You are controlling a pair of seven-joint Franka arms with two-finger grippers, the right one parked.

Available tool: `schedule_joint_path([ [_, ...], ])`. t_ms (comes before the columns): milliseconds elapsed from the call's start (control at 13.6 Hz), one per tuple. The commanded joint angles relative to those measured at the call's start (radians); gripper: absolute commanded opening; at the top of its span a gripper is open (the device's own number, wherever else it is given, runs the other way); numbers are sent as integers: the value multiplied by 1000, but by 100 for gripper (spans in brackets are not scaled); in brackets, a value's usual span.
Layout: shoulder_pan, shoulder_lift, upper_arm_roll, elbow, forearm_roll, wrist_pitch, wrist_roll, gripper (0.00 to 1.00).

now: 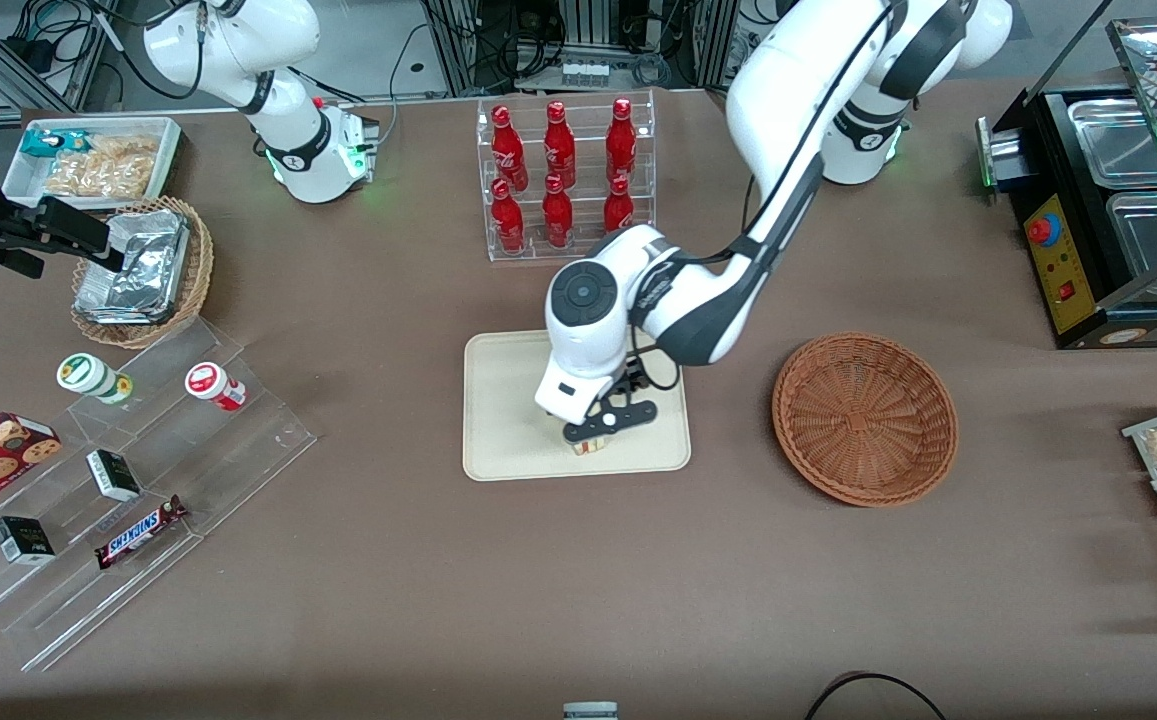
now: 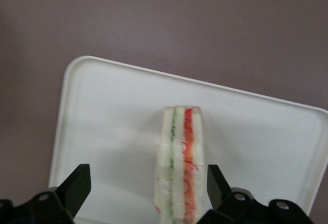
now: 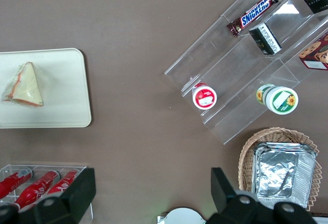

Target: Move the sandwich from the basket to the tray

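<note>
Wrist view: gripper [image 2: 146,188] fingers [image 2: 77,185] wide apart above sandwich [image 2: 180,162].

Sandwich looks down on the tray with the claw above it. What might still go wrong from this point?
1. The claw is open and well above the sandwich; a sideways drift while lifting would hardly knock or drag it.
2. The sandwich appears to stand on edge, so a nudge would probably tip it flat.
3. It sits toward the tray edge nearer the front camera, so a push could slide it against the low rim.
</note>
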Motion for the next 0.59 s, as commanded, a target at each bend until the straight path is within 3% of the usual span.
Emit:
schedule_joint_path([
  [0,41,-99,38,-67,5,-95,15,100],
  [369,179,-165,38,-146,2,-117,39,100],
  [516,236,-202,35,-180,-9,-120,142,100],
])
